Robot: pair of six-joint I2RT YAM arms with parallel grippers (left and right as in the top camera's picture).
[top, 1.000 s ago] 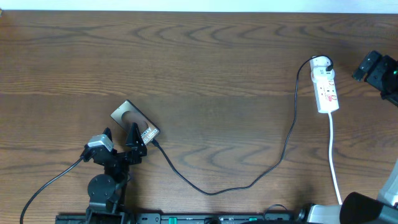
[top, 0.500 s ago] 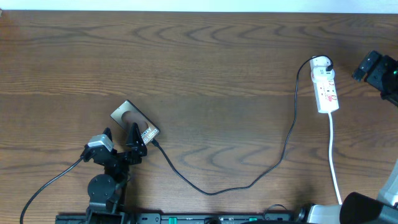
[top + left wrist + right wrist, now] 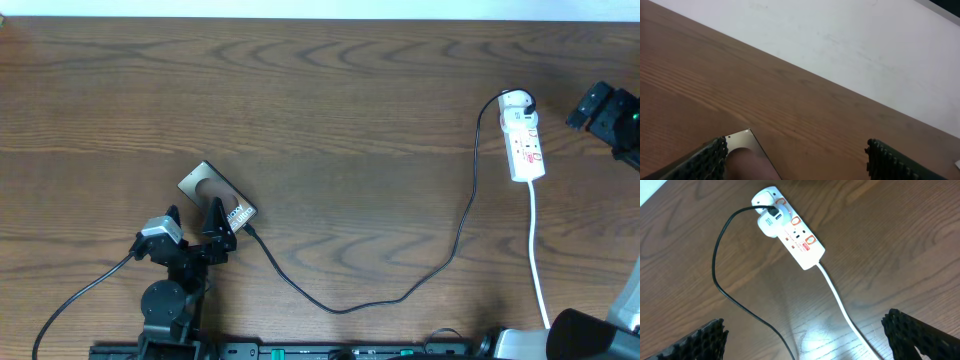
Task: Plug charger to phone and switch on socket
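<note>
The phone lies flat at the front left, its corner showing in the left wrist view. The charger is a thin black cable. It runs from the phone's lower right end in a long loop to the far end of the white socket. My left gripper is open and empty at the phone's near edge. My right gripper is open and empty to the right of the socket. The right wrist view looks down on the socket and the charger cable from above.
The socket's white cord runs toward the table's front edge and shows in the right wrist view. A thicker black arm cable trails from the left arm. The table's far edge meets a white surface.
</note>
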